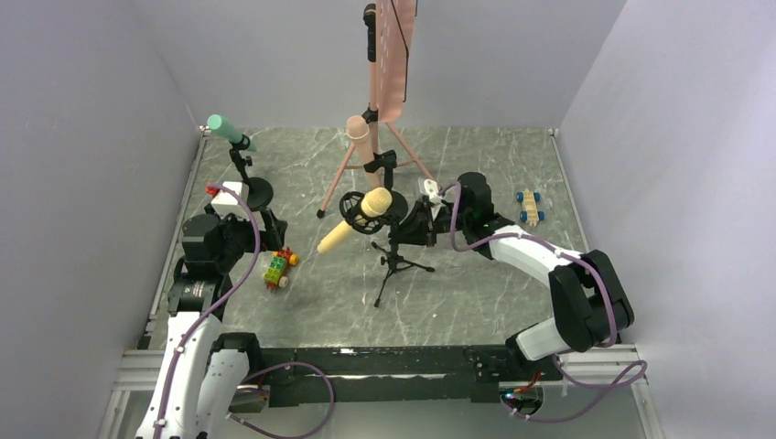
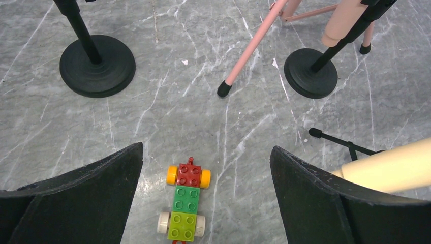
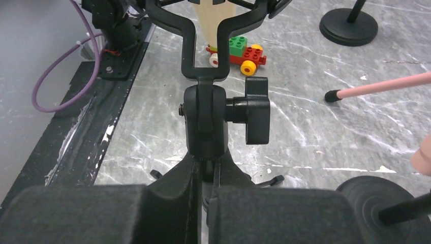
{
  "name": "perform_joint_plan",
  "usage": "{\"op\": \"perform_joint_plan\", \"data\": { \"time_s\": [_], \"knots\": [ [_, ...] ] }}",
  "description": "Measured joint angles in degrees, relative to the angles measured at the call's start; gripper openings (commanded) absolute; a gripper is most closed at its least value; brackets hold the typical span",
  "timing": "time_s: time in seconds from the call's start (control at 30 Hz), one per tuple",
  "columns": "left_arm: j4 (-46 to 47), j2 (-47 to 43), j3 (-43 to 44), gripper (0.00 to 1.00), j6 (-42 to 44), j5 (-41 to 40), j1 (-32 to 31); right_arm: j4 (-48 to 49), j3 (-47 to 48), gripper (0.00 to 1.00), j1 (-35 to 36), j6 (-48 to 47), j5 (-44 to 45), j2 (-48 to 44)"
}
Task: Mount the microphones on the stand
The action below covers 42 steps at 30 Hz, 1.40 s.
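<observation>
The right wrist and top external views show the right gripper point(image 3: 206, 175) clenched on the post of the stand point(image 3: 205, 127). From above, the tan microphone point(image 1: 355, 222) lies in that stand's cradle. Left of the stand, the left gripper point(image 2: 206, 152) gapes over the toy point(image 2: 185, 201).

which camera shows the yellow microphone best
The top external view: the whole yellow microphone shows, tilted in the mount of the black tripod stand. The left wrist view catches only its handle end; the right wrist view shows only a sliver behind the mount.
</observation>
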Motion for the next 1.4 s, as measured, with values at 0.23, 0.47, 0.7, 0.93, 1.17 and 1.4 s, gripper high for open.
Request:
{"op": "perform_joint_plan", "data": {
  "time_s": [0.23,0.47,0.7,0.93,1.17,1.4],
  "knots": [
    [0.00,0.00,0.00,0.99,0.02,-0.02,0.00,-5.03,-3.58,0.00,-7.61,-1.22,0.85,-7.56],
    [0.00,0.02,0.00,0.99,0.02,0.00,0.00,-8.39,-6.12,0.00,-25.77,-2.34,4.17,-16.17],
    [-0.02,0.04,0.00,0.99,0.02,-0.02,0.00,-3.76,-8.57,0.00,-35.71,0.28,13.42,-14.19],
    [-0.04,0.07,0.00,0.99,0.42,-0.07,0.00,13.68,-8.04,0.00,-38.36,6.40,23.34,-4.37],
    [-0.09,0.07,0.00,0.99,0.44,-0.55,0.00,23.65,-5.68,0.06,-37.22,8.50,29.66,3.19],
    [-0.11,0.07,0.00,0.99,0.44,-0.66,0.00,25.49,-5.66,0.42,-36.54,7.67,30.71,3.87]
  ]
}}
